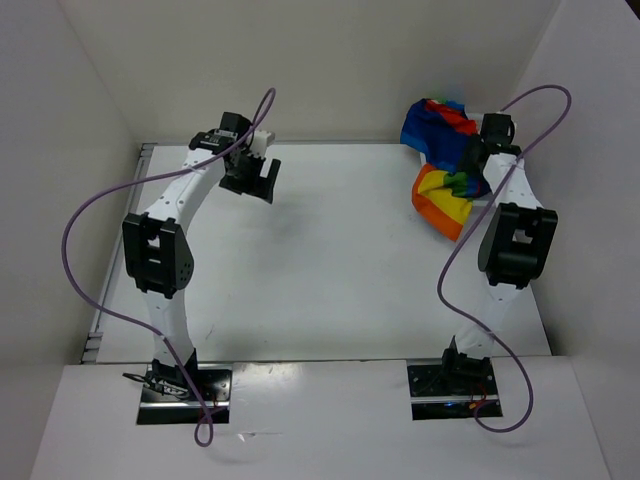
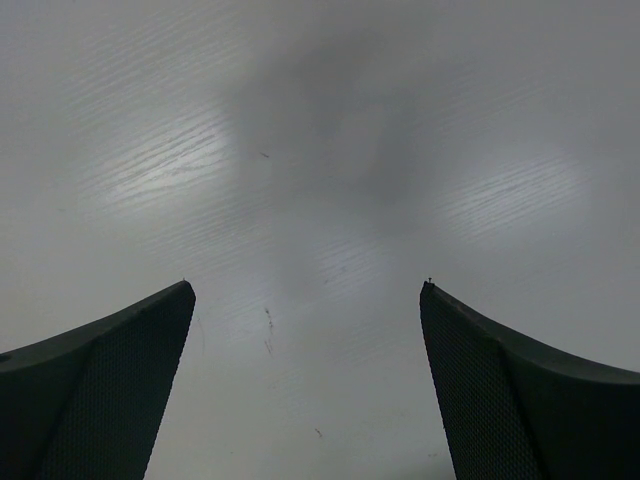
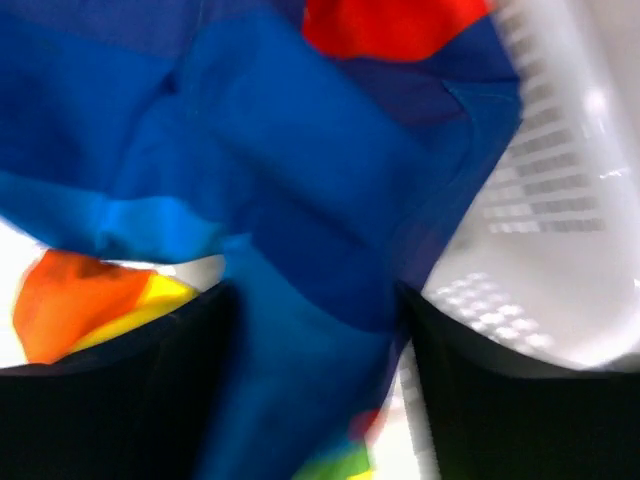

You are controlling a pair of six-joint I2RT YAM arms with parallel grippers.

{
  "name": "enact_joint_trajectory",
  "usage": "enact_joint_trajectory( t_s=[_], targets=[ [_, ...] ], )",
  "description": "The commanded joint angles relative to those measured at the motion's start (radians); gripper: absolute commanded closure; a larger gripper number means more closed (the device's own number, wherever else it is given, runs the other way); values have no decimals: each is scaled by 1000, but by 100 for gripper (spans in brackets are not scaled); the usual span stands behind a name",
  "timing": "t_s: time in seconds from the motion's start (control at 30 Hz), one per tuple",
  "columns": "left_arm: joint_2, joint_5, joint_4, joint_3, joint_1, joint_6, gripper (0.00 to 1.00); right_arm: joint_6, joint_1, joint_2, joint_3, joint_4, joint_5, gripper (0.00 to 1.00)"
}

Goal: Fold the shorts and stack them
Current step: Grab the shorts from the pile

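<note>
The rainbow-striped shorts [image 1: 445,150] lie in a crumpled heap at the table's far right corner, an orange and yellow part [image 1: 443,205] spilling toward the front. My right gripper [image 1: 478,150] is down in the heap. In the right wrist view a thick blue fold of the shorts [image 3: 300,200] fills the gap between its dark fingers [image 3: 120,400], which stand apart on either side of the cloth; the picture is blurred. My left gripper [image 1: 262,178] hovers over the bare table at the far left, open [image 2: 307,285], with nothing between its fingers.
A white mesh basket [image 3: 540,200] sits right behind the shorts in the right wrist view. White walls close in the table [image 1: 330,250] at the back and on both sides. Purple cables loop off both arms.
</note>
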Motion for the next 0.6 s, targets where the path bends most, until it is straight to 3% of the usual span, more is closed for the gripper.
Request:
enact_joint_trajectory(
  t_s=[0.0, 0.07, 0.1, 0.2, 0.5, 0.57],
  targets=[
    [2, -21, -8, 23, 8, 3, 0, 15, -5, 13, 36, -7, -119, 37],
    [2, -21, -8, 23, 8, 3, 0, 15, -5, 13, 48, -7, -128, 59],
    [2, -31, -8, 23, -3, 3, 0, 6, 4, 13, 49, -7, -113, 77],
    [-7, -31, -8, 33, -14, 3, 0, 6, 28, -46, 49, 16, 19, 99],
    [-35, -11, 10, 75, -14, 3, 0, 110, 156, -344, -99, 194, 189, 100],
    [-49, -20, 19, 84, -14, 3, 0, 93, 198, -434, -132, 311, 253, 100]
  ],
)
